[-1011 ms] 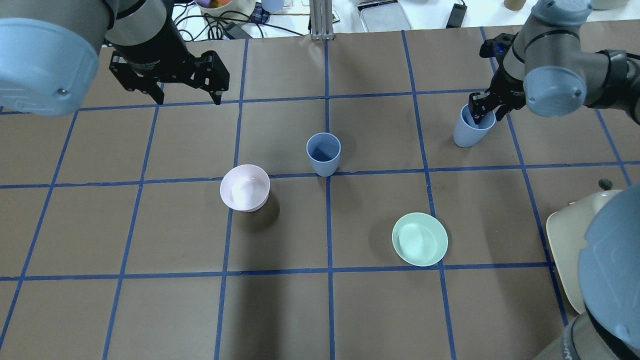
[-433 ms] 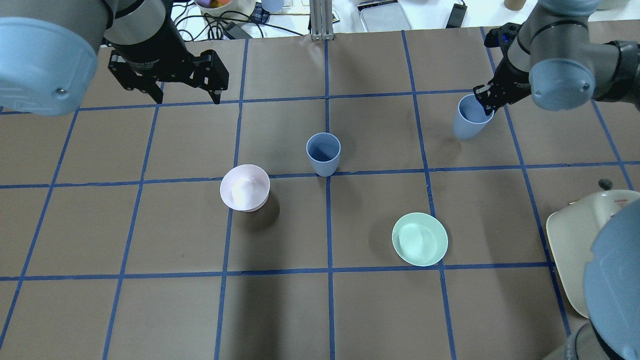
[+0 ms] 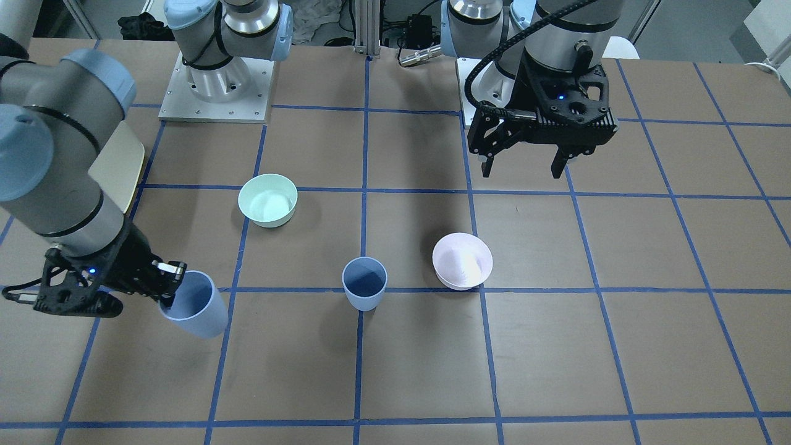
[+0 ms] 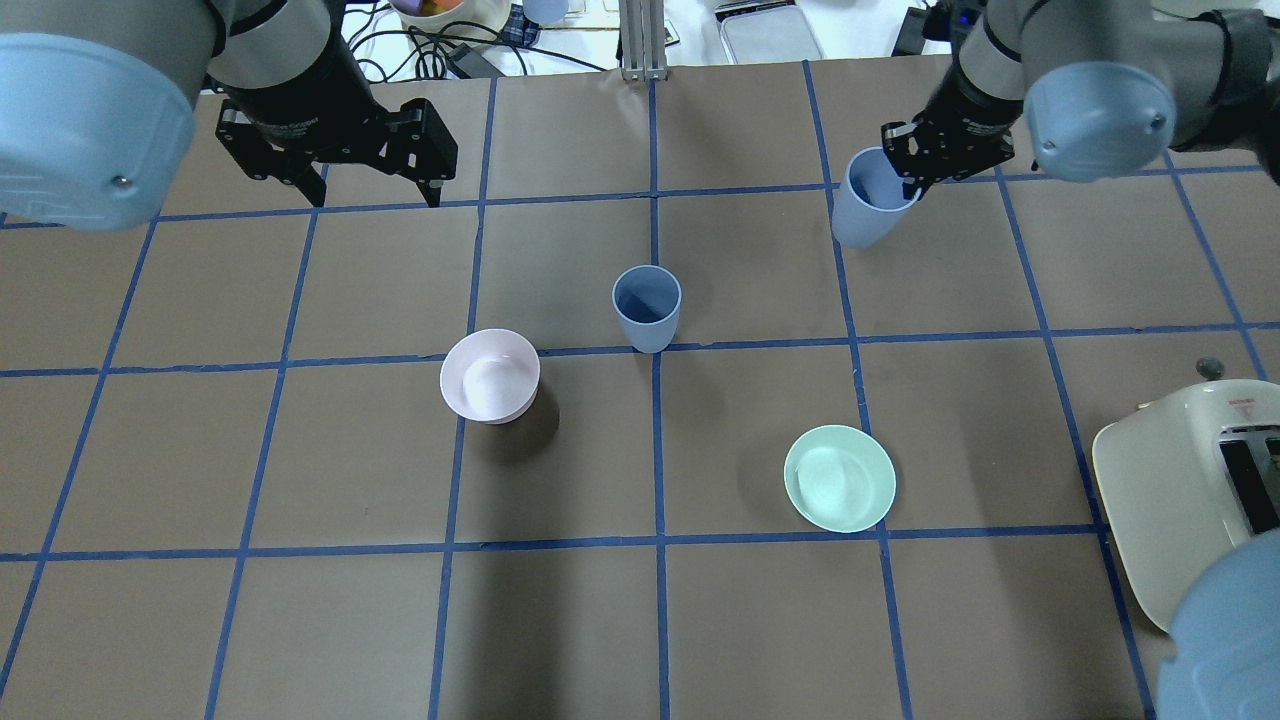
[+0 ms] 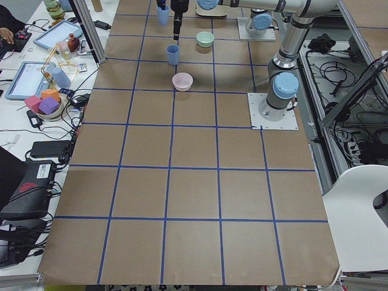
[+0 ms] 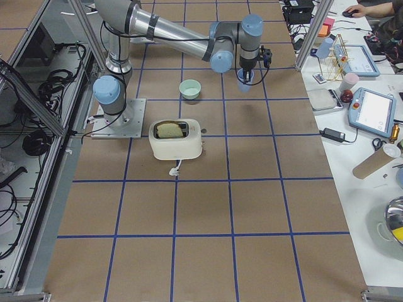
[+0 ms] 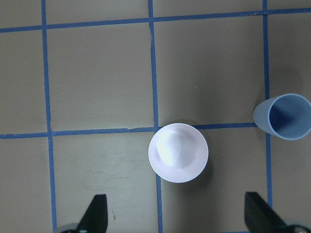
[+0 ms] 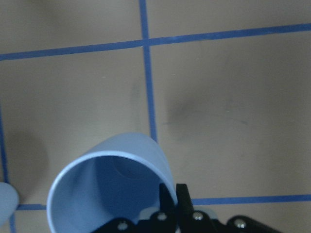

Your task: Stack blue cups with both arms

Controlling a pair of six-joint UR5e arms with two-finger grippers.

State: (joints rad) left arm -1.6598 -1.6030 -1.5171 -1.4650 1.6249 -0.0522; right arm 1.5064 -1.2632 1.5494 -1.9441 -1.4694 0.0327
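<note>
One blue cup [image 4: 647, 305] stands upright on the table's middle; it also shows in the front view [image 3: 364, 283] and the left wrist view [image 7: 287, 116]. My right gripper [image 4: 905, 170] is shut on the rim of the other blue cup [image 4: 868, 210], one finger inside, holding it tilted above the table, far right of the standing cup. The held cup shows in the front view [image 3: 193, 307] and the right wrist view [image 8: 109, 189]. My left gripper [image 4: 378, 198] is open and empty, hovering at the far left, also in the front view [image 3: 522, 173].
A pale pink bowl [image 4: 490, 375] stands left of the standing cup, below my left gripper [image 7: 178, 153]. A mint-green bowl [image 4: 839, 478] stands nearer the robot on the right. A cream toaster [image 4: 1190, 490] sits at the right edge. Clutter lies beyond the far edge.
My right gripper has lifted its blue cup off the table and carried it left and toward the far side. The left arm and the standing cup have not moved.
</note>
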